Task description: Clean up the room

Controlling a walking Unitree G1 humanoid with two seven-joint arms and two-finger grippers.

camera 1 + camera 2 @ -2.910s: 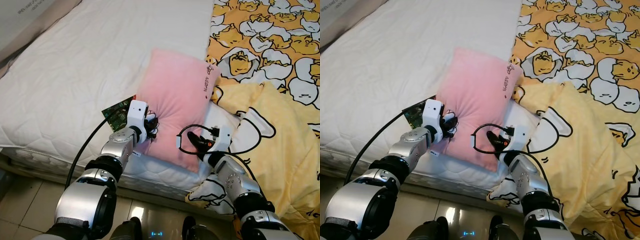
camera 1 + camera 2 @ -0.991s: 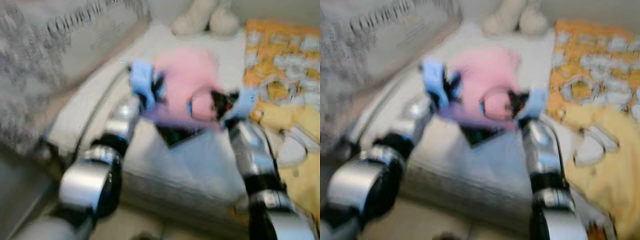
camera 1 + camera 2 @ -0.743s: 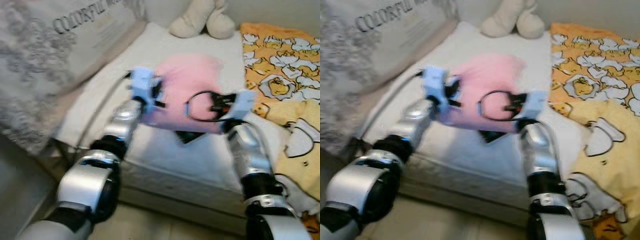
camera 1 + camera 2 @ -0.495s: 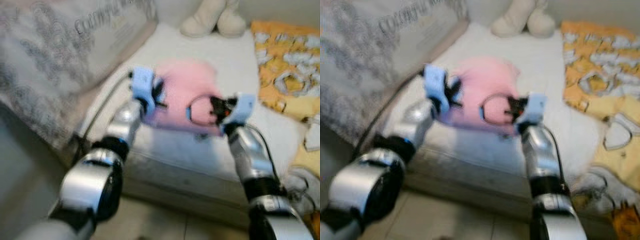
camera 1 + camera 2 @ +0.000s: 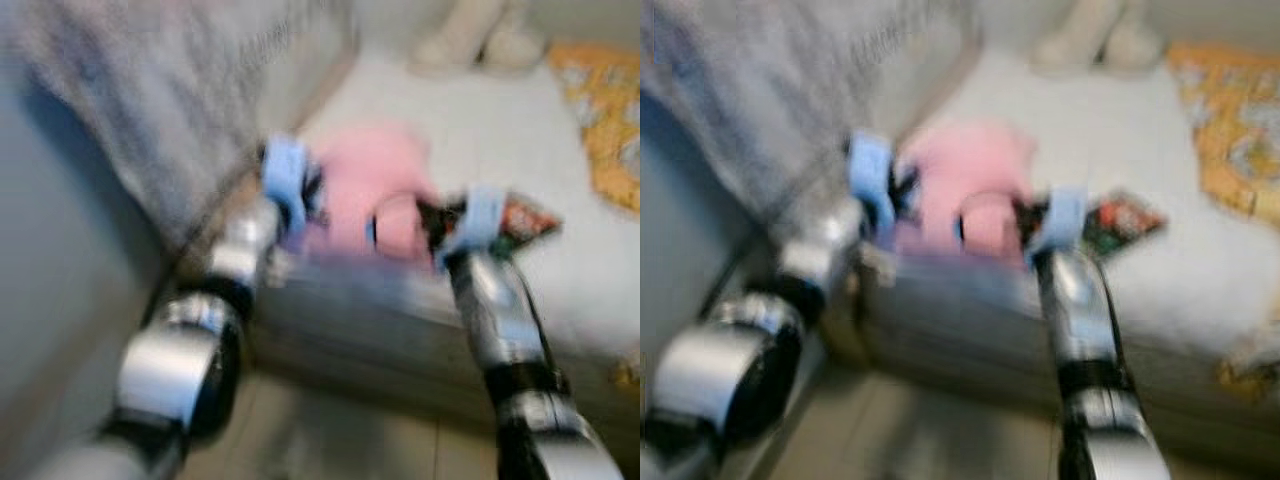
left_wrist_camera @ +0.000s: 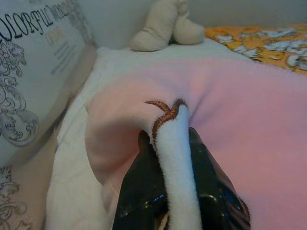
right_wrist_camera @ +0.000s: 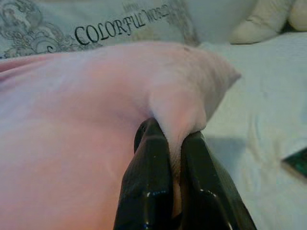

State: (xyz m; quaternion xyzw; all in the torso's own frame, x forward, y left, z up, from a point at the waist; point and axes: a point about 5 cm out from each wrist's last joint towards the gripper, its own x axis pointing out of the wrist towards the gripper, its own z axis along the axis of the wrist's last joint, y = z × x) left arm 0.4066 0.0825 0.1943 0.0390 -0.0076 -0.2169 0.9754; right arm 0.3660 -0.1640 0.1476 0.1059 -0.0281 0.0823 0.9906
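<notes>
Right, my left gripper [image 6: 168, 143] pinches the pink pillow [image 6: 249, 124] edge, my right gripper [image 7: 175, 143] its other corner, lifted over the bed's [image 5: 1160, 130] near edge; I'd keep both clamps level while carrying it leftward

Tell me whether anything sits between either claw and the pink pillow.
Nothing visible does. The left claw is shut on a pinched fold of the pink pillow, and the right claw is shut on a fold near its corner. Fabric lies directly between the fingers of both.
</notes>
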